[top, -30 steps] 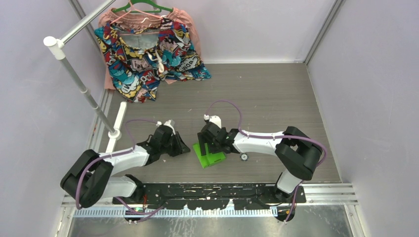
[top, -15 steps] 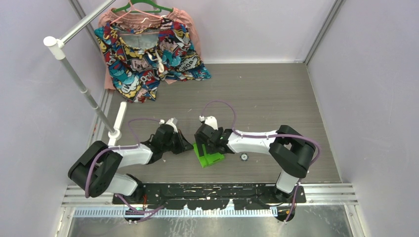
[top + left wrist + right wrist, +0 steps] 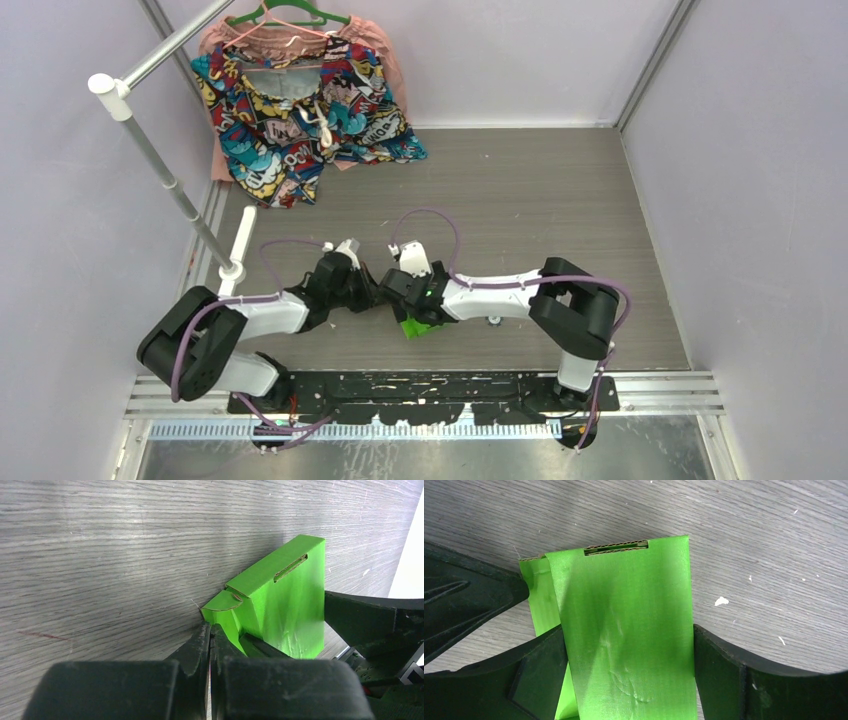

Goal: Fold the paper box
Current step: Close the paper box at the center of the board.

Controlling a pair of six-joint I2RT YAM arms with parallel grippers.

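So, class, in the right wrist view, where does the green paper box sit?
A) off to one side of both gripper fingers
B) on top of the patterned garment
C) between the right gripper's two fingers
C: the paper box fills the gap of the right gripper, with its black fingers against both long sides.

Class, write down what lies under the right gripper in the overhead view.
The lime-green paper box sits under the right gripper, with only its near edge showing. The right arm covers the rest.
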